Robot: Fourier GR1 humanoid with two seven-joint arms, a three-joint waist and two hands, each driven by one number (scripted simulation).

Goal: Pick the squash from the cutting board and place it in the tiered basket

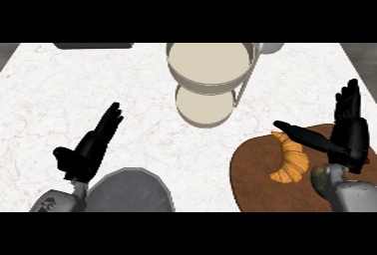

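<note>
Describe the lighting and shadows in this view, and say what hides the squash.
Head view: light is even and soft, no glare on the white counter; the tiered basket casts only a faint shadow beside its lower tier. The right hand, open, and its forearm cover most of the squash on the cutting board; the croissant shows almost fully.

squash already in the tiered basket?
No. The squash lies on the brown cutting board beside the open right hand; both trays of the tiered basket hold nothing.

Bare counter (110, 79) left of tiered basket (210, 67); croissant (290, 159) crowds cutting board (258, 184).
</note>
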